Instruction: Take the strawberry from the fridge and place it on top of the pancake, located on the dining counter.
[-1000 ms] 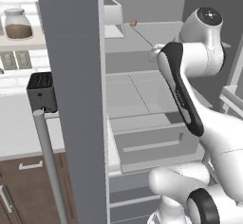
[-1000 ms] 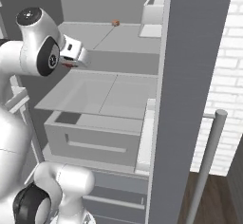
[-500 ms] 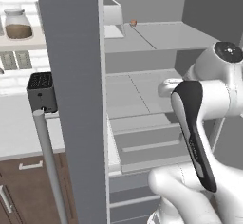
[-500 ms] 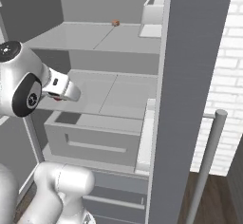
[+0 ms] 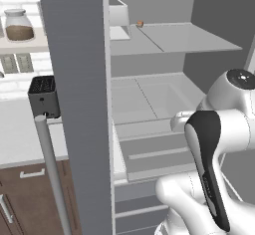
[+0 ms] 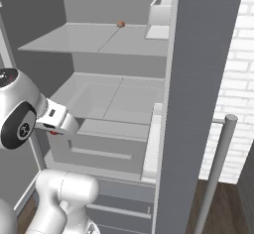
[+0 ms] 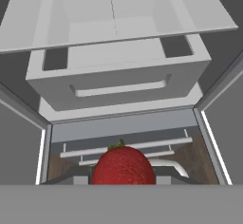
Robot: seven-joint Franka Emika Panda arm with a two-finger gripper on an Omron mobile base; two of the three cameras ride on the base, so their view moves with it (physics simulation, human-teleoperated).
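Observation:
The strawberry [image 7: 123,166], bright red with a green tip, sits low in the hand view with my gripper [image 7: 122,180] shut on it. In the right base view a sliver of the strawberry [image 6: 53,132] shows under the gripper [image 6: 55,129], in front of the open fridge [image 6: 119,94] at drawer height. The fridge [image 5: 149,94] stands open with pale grey shelves inside. The pancake and the dining counter are out of view.
A small tan-orange lump [image 5: 140,24] and a white bin [image 5: 118,15] rest on the top shelf. A drawer [image 6: 99,144] stands pulled out below. The fridge door [image 5: 79,104] with its bar handle [image 5: 52,169] stands left, by a black toaster [image 5: 44,95].
The arm has drawn back out of the fridge and dropped from upper-shelf height to drawer height, with the strawberry still in the gripper.

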